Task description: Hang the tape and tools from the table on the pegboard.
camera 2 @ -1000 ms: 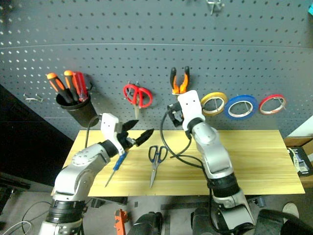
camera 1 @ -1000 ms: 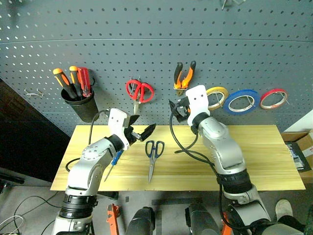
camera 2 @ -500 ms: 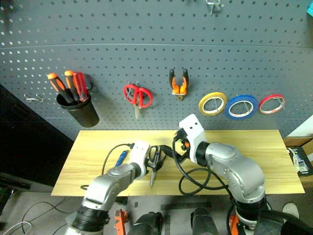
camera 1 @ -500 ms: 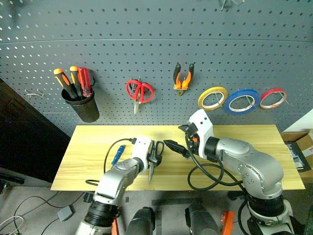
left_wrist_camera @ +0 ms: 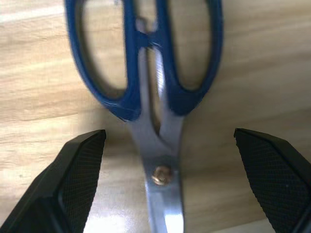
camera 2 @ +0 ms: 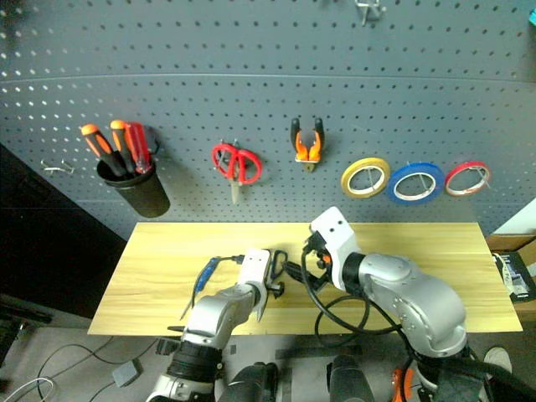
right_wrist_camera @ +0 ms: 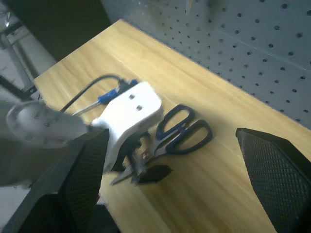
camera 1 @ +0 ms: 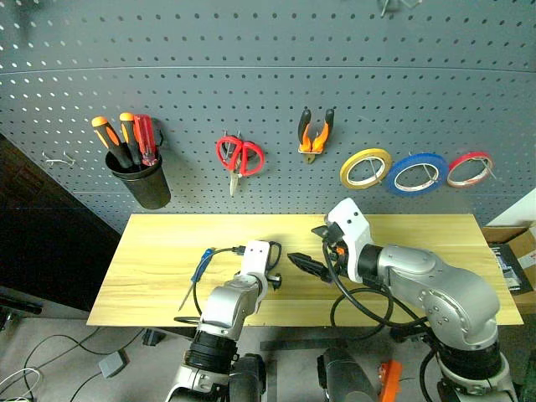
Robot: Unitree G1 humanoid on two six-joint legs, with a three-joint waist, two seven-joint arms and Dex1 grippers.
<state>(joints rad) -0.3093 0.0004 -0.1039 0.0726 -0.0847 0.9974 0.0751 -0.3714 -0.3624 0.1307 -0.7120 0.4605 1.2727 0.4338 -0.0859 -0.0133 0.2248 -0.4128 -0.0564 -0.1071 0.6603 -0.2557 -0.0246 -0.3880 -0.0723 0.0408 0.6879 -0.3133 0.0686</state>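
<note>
Steel scissors (left_wrist_camera: pixel 161 174) with dark blue handles lie flat on the table (camera 1: pixel 159 243). My left gripper (camera 1: pixel 270 278) is down over them, open, one finger on each side of the pivot, with its fingertips (left_wrist_camera: pixel 82 165) close to the wood. My right gripper (camera 1: pixel 296 261) hovers open just right of the scissors, holding nothing. The blue-handled screwdriver (camera 1: pixel 199 270) lies on the table to the left. On the pegboard (camera 1: pixel 251 67) hang the orange-and-black pliers (camera 1: pixel 314 132) and the blue tape (camera 1: pixel 414 173).
A black cup (camera 1: pixel 138 180) of orange and red screwdrivers, red scissors (camera 1: pixel 239 157), a yellow tape ring (camera 1: pixel 365 167) and a red one (camera 1: pixel 469 167) hang on the board. A black cable (camera 1: pixel 360 306) loops over the table's front edge.
My left gripper has swung right and come down over the scissors. My right arm has drawn back from the pegboard below the pliers and lowered over the table.
</note>
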